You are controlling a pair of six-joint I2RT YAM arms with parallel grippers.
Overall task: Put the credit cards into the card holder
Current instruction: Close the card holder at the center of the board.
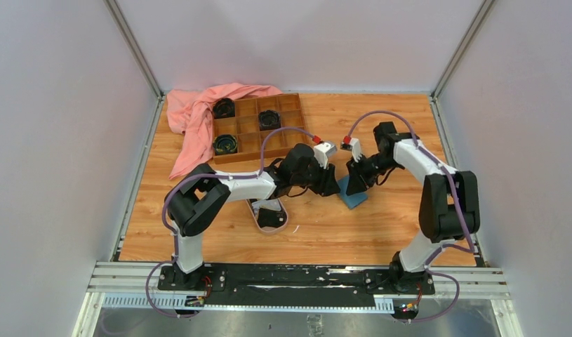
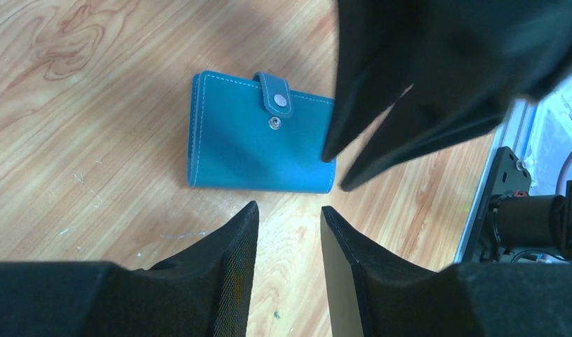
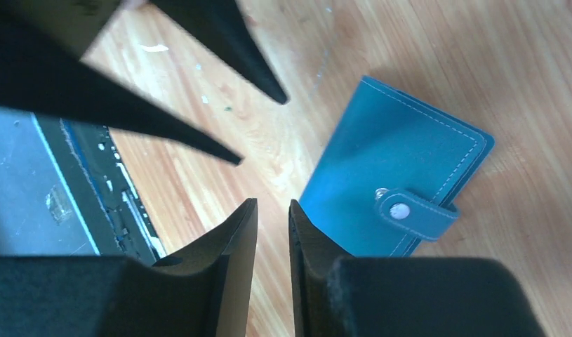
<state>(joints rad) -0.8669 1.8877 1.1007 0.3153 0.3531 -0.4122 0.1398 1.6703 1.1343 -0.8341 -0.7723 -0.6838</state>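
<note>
Top: left gripper [image 1: 330, 184] and right gripper [image 1: 353, 180] meet over the card holder [image 1: 354, 196], which lies flat on the bench [image 1: 381, 232], right of centre.
Left wrist: left jaws apart, empty; card holder folded shut (tab [image 2: 272, 88] looks unsnapped).
Right wrist: right jaws slightly parted, empty.
Best to pin one cover and lift the other.

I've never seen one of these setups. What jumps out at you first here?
The left gripper and right gripper, both empty, face each other close over a closed blue wallet lying flat on the wooden table, right of centre. At the far left, a pink cloth lies bunched beside and behind a brown compartment tray.
</note>
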